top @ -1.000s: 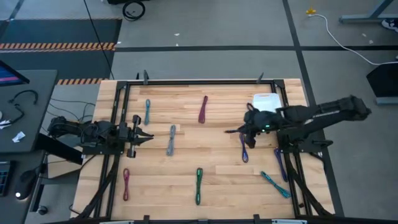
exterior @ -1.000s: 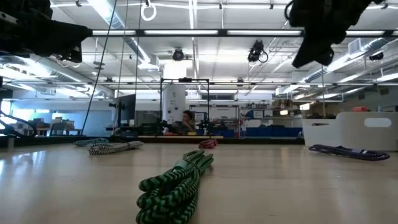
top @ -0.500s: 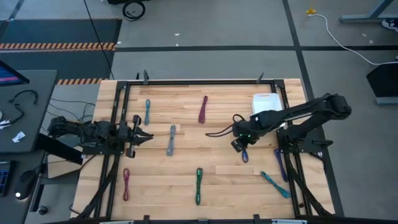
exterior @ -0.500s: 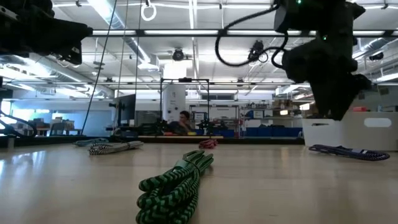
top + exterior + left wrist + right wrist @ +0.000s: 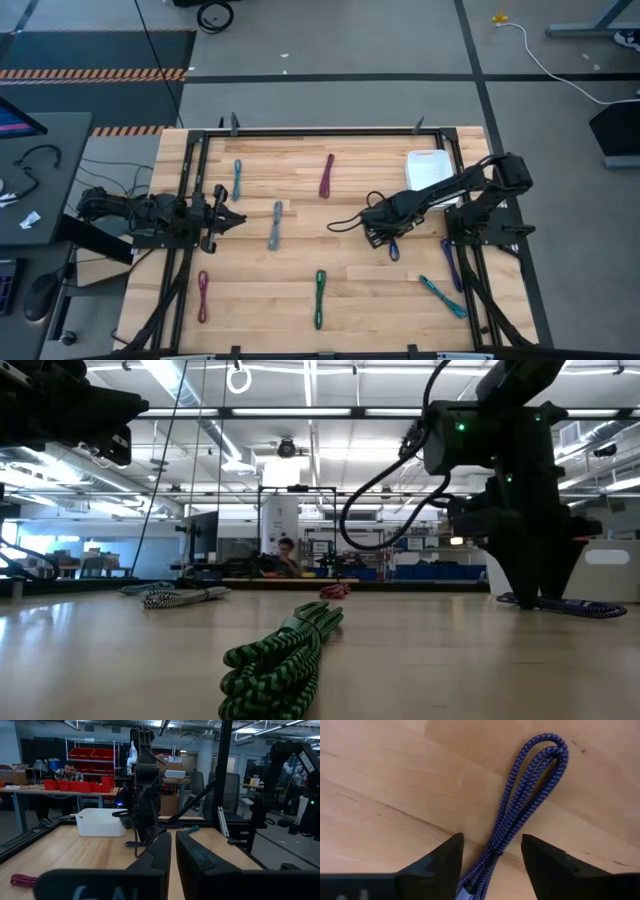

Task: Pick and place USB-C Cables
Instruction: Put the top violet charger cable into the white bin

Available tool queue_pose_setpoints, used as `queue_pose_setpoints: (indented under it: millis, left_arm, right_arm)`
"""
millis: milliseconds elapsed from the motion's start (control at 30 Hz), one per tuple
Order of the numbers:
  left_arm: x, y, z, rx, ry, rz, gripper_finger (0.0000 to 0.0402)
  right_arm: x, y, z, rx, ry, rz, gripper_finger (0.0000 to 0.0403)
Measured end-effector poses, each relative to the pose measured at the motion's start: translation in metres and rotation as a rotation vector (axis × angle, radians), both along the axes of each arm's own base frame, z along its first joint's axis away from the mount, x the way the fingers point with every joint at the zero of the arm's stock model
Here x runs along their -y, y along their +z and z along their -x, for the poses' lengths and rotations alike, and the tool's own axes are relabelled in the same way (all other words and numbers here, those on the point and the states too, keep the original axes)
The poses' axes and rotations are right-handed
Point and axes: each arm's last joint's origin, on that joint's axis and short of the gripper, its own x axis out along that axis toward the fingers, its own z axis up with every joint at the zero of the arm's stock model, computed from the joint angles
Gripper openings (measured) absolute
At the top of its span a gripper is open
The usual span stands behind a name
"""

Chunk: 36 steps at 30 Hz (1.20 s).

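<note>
The right hand is down at the bench with its fingers set wide on either side of a purple cable, seemingly lined up to pinch the folded bundle across its width. The left hand waits at the bench's left edge, fingers nearly together. A white bin sits just beyond (likely the drop point). Other cables lie scattered, well apart, on pale wood planking; a workshop stretches behind.
</note>
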Motion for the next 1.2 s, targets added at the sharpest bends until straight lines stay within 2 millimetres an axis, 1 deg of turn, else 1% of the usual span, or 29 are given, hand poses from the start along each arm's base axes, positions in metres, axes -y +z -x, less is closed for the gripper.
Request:
queue_pose_setpoints:
  millis: [67,133,333,367,433,467,500,567,600,700,733,800,867,933,1000,1067,1200]
  left_arm:
    - [0.0,0.0,0.0,0.0,0.0,0.0,0.0036]
    - [0.0,0.0,0.0,0.0,0.0,0.0,0.0035]
    - [0.0,0.0,0.0,0.0,0.0,0.0,0.0026]
    - [0.0,0.0,0.0,0.0,0.0,0.0,0.0025]
    - [0.0,0.0,0.0,0.0,0.0,0.0,0.0026]
    - [0.0,0.0,0.0,0.0,0.0,0.0,0.0027]
    - [0.0,0.0,0.0,0.0,0.0,0.0,0.0028]
    - [0.0,0.0,0.0,0.0,0.0,-0.001,0.003]
    - [0.0,0.0,0.0,0.0,0.0,-0.001,0.0031]
    - [0.0,0.001,0.0,0.006,0.007,-0.009,0.0031]
    - [0.0,0.001,0.0,0.012,0.02,-0.021,0.0029]
    - [-0.001,0.001,0.0,0.013,0.053,-0.038,0.0025]
    - [-0.002,0.001,0.0,0.011,0.084,-0.038,0.0022]
    - [-0.003,0.001,0.0,0.009,0.116,-0.033,0.0019]
    - [-0.004,0.001,0.0,0.009,0.136,-0.029,0.0019]
    - [-0.004,0.001,0.0,0.009,0.141,-0.028,0.002]
    - [-0.004,0.001,0.0,0.009,0.142,-0.029,0.0024]
  right_arm:
    - [-0.001,-0.003,-0.001,-0.003,0.002,-0.002,0.0177]
    - [-0.001,-0.004,-0.002,0.002,0.006,0.009,0.0146]
    - [-0.001,0.0,-0.002,0.029,0.061,0.028,0.0025]
    - [-0.001,0.002,-0.001,0.033,0.079,0.033,0.0018]
    - [0.0,0.006,0.003,0.027,0.105,0.046,0.0019]
    - [0.001,0.012,0.005,0.038,0.118,0.053,0.0021]
    - [0.003,0.025,0.004,0.072,0.124,0.076,0.0021]
    - [0.009,0.055,0.004,0.155,0.137,0.169,0.0017]
    - [0.014,0.071,0.007,0.181,0.139,0.234,0.0017]
    - [0.035,0.114,0.023,0.276,0.1,0.441,0.0017]
    - [0.043,0.125,0.031,0.301,0.073,0.488,0.0017]
    - [0.06,0.134,0.051,0.292,0.009,0.556,0.0017]
    - [0.077,0.137,0.068,0.279,-0.06,0.601,0.0017]
    - [0.092,0.134,0.083,0.25,-0.121,0.613,0.0017]
    - [0.104,0.124,0.095,0.205,-0.168,0.579,0.0017]
    - [0.112,0.11,0.104,0.157,-0.196,0.527,0.0016]
    - [0.119,0.086,0.117,0.103,-0.241,0.443,0.0016]
